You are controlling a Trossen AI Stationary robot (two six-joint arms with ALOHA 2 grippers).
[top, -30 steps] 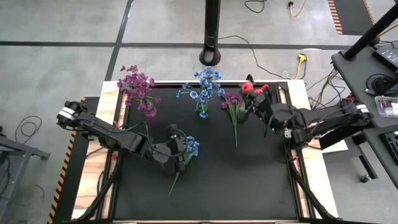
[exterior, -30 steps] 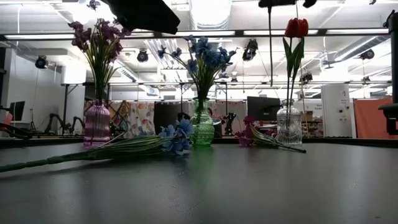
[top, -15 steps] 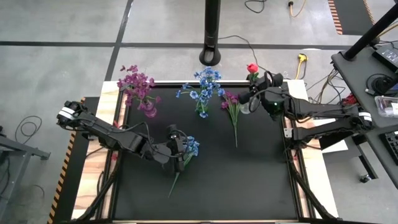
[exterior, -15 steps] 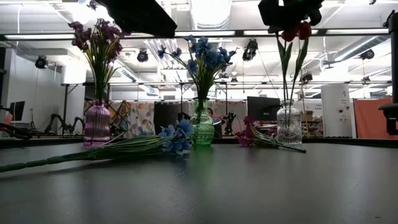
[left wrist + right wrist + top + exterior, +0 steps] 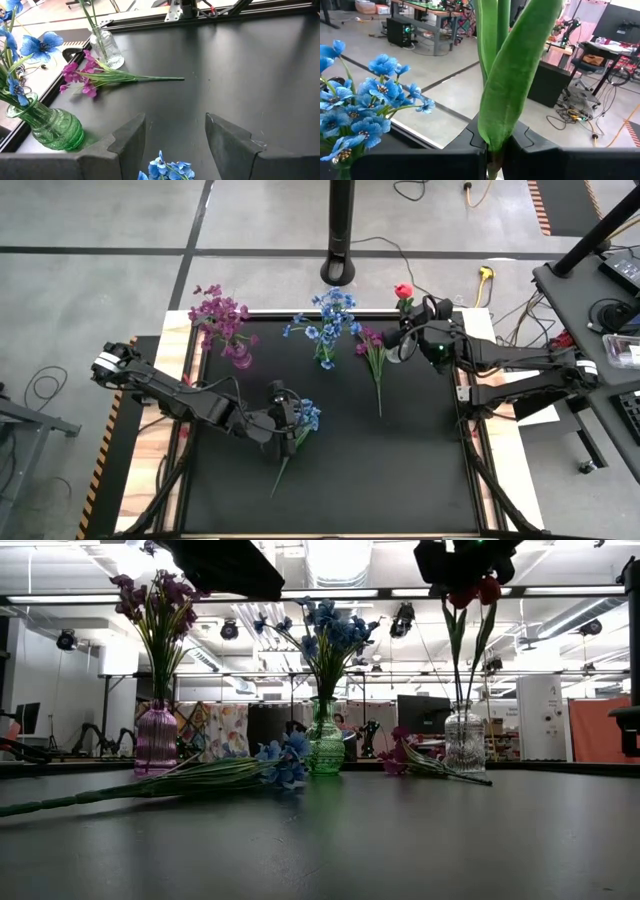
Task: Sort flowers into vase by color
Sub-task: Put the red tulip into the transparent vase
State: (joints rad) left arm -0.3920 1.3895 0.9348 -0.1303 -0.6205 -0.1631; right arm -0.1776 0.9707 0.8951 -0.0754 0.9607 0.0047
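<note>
A red flower (image 5: 403,290) stands upright with its stem in the clear vase (image 5: 464,740) at the table's far right. My right gripper (image 5: 465,565) is shut on a second red flower at the base of its leaves, well below the bloom (image 5: 481,589). A blue flower (image 5: 309,416) lies on the table's middle, its stem running toward the near edge. My left gripper (image 5: 175,131) hovers over its bloom (image 5: 167,170), open and touching nothing. A purple flower (image 5: 376,352) lies flat near the clear vase. A purple vase (image 5: 155,738) holds purple flowers and a green vase (image 5: 324,745) holds blue ones. My right gripper pinches the second red flower's stem and leaf base (image 5: 492,150) between its two fingers. The fingers come in level from the table's right side and lie across the stem. The flower stays upright, and its lower stem (image 5: 462,690) reaches down toward the clear vase.
The three vases stand in a row along the table's far edge. A black pole base (image 5: 340,272) stands on the floor beyond it. The near half of the black table top (image 5: 380,480) holds only the blue flower's stem (image 5: 280,476).
My right gripper has swung toward the table's far edge with the red flower and sunk a little, staying shut. The bloom went with it and the lower stem came over to the clear vase. It has been still for the last half second.
</note>
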